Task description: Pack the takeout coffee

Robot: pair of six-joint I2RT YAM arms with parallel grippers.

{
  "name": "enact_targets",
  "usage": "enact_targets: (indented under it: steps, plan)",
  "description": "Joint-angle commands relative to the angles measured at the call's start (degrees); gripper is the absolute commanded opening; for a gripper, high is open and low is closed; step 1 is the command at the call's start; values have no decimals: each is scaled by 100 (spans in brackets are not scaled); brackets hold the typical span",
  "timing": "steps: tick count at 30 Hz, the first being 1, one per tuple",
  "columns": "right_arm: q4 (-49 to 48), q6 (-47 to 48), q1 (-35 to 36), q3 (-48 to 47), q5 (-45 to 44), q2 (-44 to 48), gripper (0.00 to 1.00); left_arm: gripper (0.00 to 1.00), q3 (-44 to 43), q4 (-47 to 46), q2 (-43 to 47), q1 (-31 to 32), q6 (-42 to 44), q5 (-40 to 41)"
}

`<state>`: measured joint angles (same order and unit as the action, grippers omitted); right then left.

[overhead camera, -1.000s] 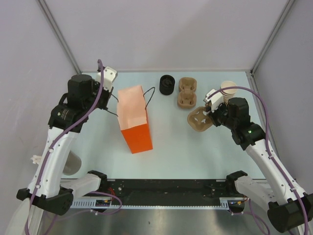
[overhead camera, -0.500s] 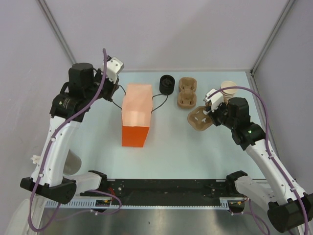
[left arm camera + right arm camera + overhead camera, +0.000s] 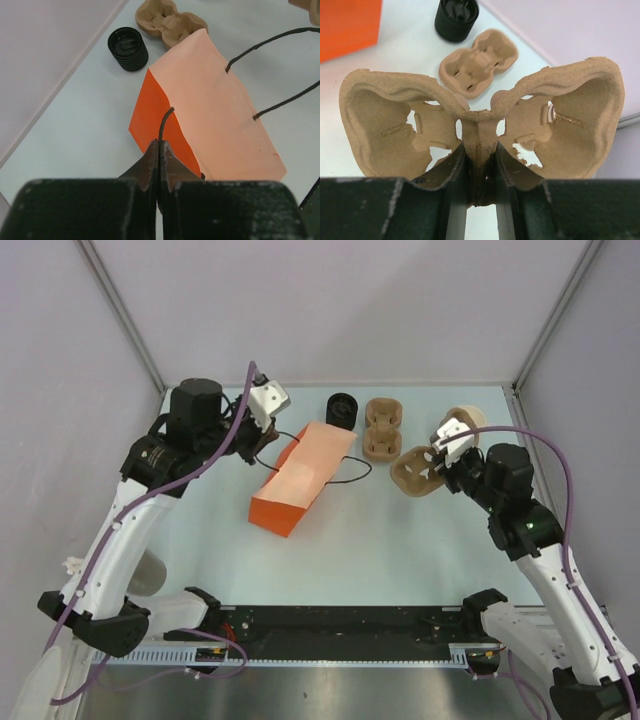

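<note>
The takeout coffee is out of view as a lidded cup. An orange paper bag (image 3: 298, 480) (image 3: 215, 105) is at mid-table, its mouth facing up. My left gripper (image 3: 268, 432) (image 3: 159, 146) is shut on one thin black handle of the bag; the other handle (image 3: 352, 472) loops loose. My right gripper (image 3: 446, 462) (image 3: 480, 152) grips the centre rib of a moulded brown cup carrier (image 3: 416, 470) (image 3: 395, 115) and holds it above the table. Tan cups (image 3: 463, 418) stand behind it, partly hidden.
A ribbed black stack of lids (image 3: 342, 412) (image 3: 128, 48) (image 3: 456, 17) stands at the back. A second brown carrier (image 3: 383, 428) (image 3: 171, 22) (image 3: 479, 60) lies beside it. Walls close the table's left, back and right. A grey cylinder (image 3: 148, 573) sits beyond the left edge.
My left gripper has swung right with the handle, and the bag has turned. My right gripper has raised the carrier slightly toward the back.
</note>
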<state>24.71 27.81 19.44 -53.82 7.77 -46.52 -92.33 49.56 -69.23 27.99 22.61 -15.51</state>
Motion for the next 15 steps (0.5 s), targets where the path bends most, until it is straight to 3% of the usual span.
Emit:
enact_targets:
  steps: [1,11,15]
  plan:
    - [-195,189,60,-646,-39,205,28,0,32,-52,77,154,103,-172]
    - [-571,-557,367,-1929,585,-497,28,0,-100,-122,-46,190,-116,-154]
    - [-809,-786,822,-2237,744,-902,28,0,-311,-52,-169,198,-187,-180]
